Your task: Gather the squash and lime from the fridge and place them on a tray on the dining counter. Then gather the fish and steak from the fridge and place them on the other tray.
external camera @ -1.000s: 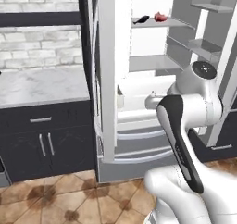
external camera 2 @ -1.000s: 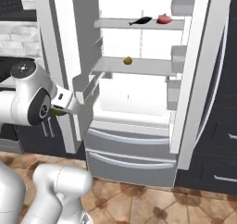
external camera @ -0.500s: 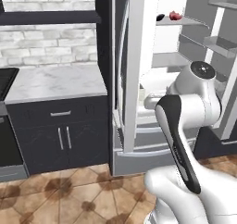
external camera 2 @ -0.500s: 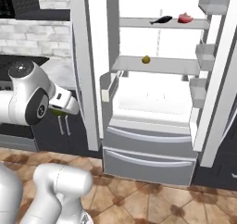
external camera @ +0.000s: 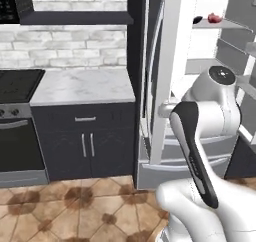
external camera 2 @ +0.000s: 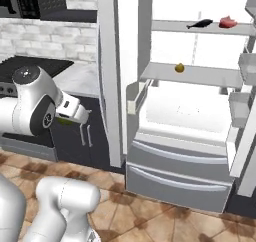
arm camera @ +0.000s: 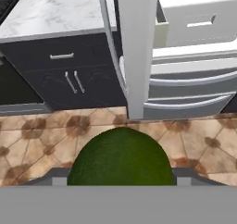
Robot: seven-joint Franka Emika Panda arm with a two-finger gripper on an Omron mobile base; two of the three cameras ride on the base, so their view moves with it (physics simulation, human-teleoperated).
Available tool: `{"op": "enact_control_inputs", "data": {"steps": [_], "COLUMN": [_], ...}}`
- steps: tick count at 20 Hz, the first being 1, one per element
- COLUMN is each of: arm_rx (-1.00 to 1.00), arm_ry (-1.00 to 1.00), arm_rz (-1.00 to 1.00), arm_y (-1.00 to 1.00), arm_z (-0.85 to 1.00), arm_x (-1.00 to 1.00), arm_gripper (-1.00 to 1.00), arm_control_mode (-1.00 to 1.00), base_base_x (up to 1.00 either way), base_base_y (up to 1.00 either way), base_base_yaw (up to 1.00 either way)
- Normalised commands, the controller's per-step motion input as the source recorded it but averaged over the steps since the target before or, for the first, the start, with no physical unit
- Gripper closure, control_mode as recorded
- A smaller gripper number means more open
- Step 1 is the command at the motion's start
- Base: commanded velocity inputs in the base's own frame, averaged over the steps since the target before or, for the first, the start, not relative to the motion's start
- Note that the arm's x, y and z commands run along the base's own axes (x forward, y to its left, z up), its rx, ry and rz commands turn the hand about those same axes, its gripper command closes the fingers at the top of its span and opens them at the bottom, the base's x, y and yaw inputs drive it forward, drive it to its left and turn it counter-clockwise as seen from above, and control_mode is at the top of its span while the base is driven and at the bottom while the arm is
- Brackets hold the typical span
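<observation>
The fridge (external camera 2: 180,116) was seen standing wide open, its doors swung out to both sides and two grey drawers shut at the bottom. Beside the fridge, on its left, a marble tabletop (external camera: 82,86) was seen over dark cabinets (external camera: 85,146) with silver handles. A black stove (external camera: 15,126) was set next to those cabinets, and a grey brick wall (external camera: 70,46) was seen behind them. The floor (external camera: 75,206) was covered in brown tiles.

The white arm (external camera 2: 32,108) was held low in front of the dark cabinets, away from the fridge shelves. At its end the claw (external camera 2: 67,117) was seen, pointed down at the floor. A round green ball, the lime (arm camera: 121,157), was gripped between the two fingers of the claw. In the hand view the lime was seen very big and close, with the tiled floor and the bottom of the fridge door far below it. In the right base view a bit of green was seen tucked under the claw.

Inside the fridge, the steak (external camera 2: 227,22) was laid on the top shelf, at the right end. The dark fish (external camera 2: 200,23) was laid just beside it on the same shelf. One shelf lower, the little yellow squash (external camera 2: 179,67) was seen sitting alone back from the front edge.
</observation>
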Motion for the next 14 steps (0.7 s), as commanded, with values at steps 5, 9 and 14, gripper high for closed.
{"op": "enact_control_inputs", "data": {"steps": [5,9,14], "arm_rx": [0.0,0.0,0.0], "arm_ry": [0.0,0.0,0.0], "arm_rz": [0.0,0.0,0.0], "arm_y": [0.0,0.0,0.0], "arm_z": [0.0,0.0,0.0], "arm_x": [0.0,0.0,0.0], "arm_gripper": [1.0,1.0,1.0], "arm_control_mode": [1.0,1.0,1.0], "base_base_x": [0.0,0.0,0.0], "base_base_y": [0.85,0.65,0.31], "base_base_yaw": [0.4,0.45,0.46]}}
